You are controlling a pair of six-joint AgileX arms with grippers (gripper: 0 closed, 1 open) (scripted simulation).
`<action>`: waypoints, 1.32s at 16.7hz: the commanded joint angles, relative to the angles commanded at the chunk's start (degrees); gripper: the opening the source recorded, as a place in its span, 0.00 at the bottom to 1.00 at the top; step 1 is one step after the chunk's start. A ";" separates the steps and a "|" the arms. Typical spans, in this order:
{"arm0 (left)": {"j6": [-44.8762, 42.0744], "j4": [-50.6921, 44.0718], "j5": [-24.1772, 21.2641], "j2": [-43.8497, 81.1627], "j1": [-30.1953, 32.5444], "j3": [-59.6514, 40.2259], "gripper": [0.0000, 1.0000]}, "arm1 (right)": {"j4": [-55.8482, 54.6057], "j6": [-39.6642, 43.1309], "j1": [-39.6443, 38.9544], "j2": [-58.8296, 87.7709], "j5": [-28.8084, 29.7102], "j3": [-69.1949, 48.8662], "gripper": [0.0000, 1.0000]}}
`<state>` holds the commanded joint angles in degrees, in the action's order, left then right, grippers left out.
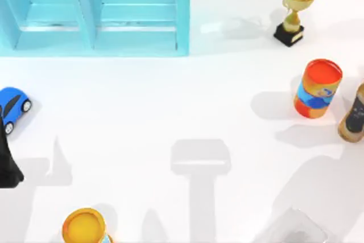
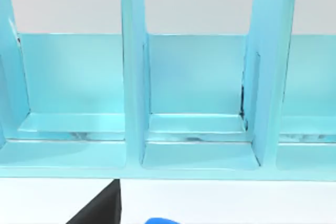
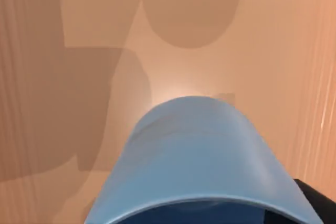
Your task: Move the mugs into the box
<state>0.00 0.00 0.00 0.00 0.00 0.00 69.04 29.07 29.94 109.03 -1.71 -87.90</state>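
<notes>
**Blue mug at the right wrist, box still to be reached**

The blue mug [image 3: 202, 161] sits right up against the right wrist camera, mouth toward the lens, over a tan surface crossed by shadows. A dark part of the right gripper [image 3: 316, 205] shows just beside its rim. Whether the fingers are clamped on the mug cannot be told, though it looks carried.

On the worktop [image 1: 170, 112], a yellow-topped can [image 1: 85, 227] stands at the near edge, toward the left. The left gripper [image 1: 7, 163] hangs at the left edge, apparently idle, with a blue toy car [image 1: 13, 105] just beyond it. The state of its fingers cannot be told either.

At the right edge stands an orange-and-blue can [image 1: 317, 89], and beside it a tan thing with a dark patch [image 1: 354, 115], cut off by the frame and hard to identify.

The cyan box [image 1: 94, 12] fills the far left corner, its compartments open and holding nothing that I can see. A gold trophy [image 1: 296, 9] stands at the far right.

The step in hand seems to be carrying the blue mug. The next move calls for a long crossing to the far left corner, clear of the cans, and then a lowering between the box's dividers.
</notes>
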 joint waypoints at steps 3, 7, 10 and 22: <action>0.00 0.00 0.00 0.00 0.00 0.00 1.00 | -0.88 -0.09 -0.10 -0.02 -0.02 0.88 0.00; 0.00 0.00 0.00 0.00 0.00 0.00 1.00 | -0.88 -0.09 -0.10 -0.02 -0.02 0.88 0.15; 0.00 0.00 0.00 0.00 0.00 0.00 1.00 | -0.88 -0.09 -0.10 -0.02 -0.02 0.88 0.38; 0.00 0.00 0.00 0.00 0.00 0.00 1.00 | -0.88 -0.09 -0.10 -0.02 -0.02 0.88 1.00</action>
<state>0.00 0.00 0.00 0.00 0.00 0.00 68.16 28.97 29.84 109.02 -1.73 -87.01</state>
